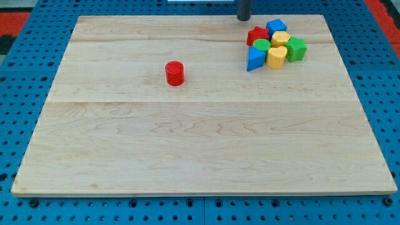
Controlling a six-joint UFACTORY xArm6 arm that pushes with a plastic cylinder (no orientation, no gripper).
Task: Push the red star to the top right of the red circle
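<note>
The red circle (175, 72), a short red cylinder, stands alone on the wooden board, left of centre in the upper half. The red star (257, 35) sits at the upper left of a tight cluster of blocks near the view's top right. My tip (244, 18) is at the view's top edge, just above and slightly left of the red star, apart from it. The red star touches the blue block (276, 27) to its right and the green round block (262, 45) below it.
The cluster also holds a blue triangle (254, 59), a yellow block (280, 39), a yellow cylinder (276, 56) and a green block (296, 49). The wooden board (200, 144) lies on a blue perforated table (19, 81).
</note>
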